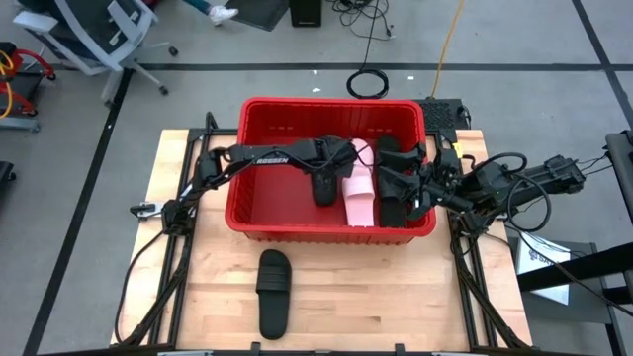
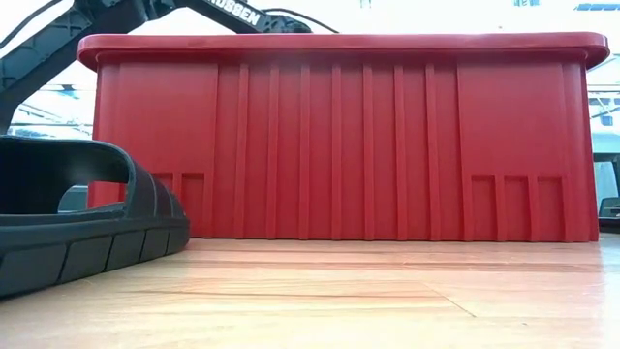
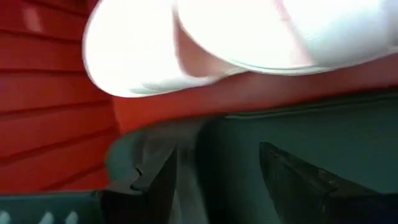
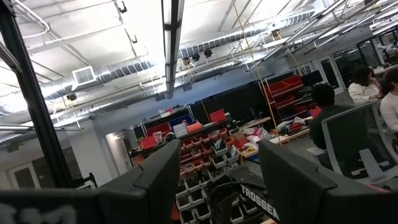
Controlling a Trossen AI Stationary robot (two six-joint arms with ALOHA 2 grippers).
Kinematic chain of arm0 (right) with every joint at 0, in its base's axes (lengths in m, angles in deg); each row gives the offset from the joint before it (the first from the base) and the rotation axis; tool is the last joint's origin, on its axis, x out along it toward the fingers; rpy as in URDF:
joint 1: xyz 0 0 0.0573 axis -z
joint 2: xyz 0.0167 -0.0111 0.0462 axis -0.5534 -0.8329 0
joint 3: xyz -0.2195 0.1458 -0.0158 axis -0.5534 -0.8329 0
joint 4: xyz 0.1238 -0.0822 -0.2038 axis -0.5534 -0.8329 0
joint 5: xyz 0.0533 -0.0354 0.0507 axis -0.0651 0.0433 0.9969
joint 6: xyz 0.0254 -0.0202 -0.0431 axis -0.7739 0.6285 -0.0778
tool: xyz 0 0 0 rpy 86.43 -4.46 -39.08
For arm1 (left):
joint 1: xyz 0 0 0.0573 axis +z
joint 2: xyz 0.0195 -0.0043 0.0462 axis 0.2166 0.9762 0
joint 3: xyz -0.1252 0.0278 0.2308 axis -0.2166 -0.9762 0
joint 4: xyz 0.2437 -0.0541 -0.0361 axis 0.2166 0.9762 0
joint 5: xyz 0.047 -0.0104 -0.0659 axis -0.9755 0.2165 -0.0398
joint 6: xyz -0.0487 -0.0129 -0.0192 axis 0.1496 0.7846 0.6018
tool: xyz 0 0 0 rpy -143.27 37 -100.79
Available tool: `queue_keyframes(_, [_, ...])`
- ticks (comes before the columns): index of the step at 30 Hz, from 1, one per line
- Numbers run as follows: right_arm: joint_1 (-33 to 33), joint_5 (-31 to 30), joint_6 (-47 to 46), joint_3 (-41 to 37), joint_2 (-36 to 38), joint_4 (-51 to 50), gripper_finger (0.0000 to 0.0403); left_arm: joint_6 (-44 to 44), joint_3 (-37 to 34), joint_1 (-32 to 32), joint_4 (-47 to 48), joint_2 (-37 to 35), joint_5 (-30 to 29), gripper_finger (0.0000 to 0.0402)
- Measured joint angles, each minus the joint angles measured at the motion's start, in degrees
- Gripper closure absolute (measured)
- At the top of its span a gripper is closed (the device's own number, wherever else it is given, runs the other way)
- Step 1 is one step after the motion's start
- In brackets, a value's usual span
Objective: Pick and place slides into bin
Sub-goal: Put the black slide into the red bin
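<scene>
Bin (image 2: 339, 145): glossy red moulded plastic, ribbed walls. Tabletop (image 2: 368, 301): smooth light wood with visible grain. Black slide (image 2: 77, 228): matt rubbery material, grooved sole edge. Pink slide (image 1: 360, 197): smooth pale finish

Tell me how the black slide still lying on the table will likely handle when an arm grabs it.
The black slide looks like one moulded foam-like piece, so probably light and slightly bendy. Its flat ribbed sole should resist rolling or sliding. The wide arched strap likely offers the easiest pinch.
</scene>
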Motion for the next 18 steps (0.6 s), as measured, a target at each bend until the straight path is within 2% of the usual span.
queue_keyframes(8, [0.0,0.0,0.1,0.0,0.0,-1.0,0.0197,5.3,0.0,-3.2,2.6,-2.1,0.0,0.0183])
queue_keyframes(18, [0.3,-0.1,4.3,0.0,0.0,1.3,0.0197,10.3,0.0,-6.6,4.1,-8.5,-3.9,0.0183])
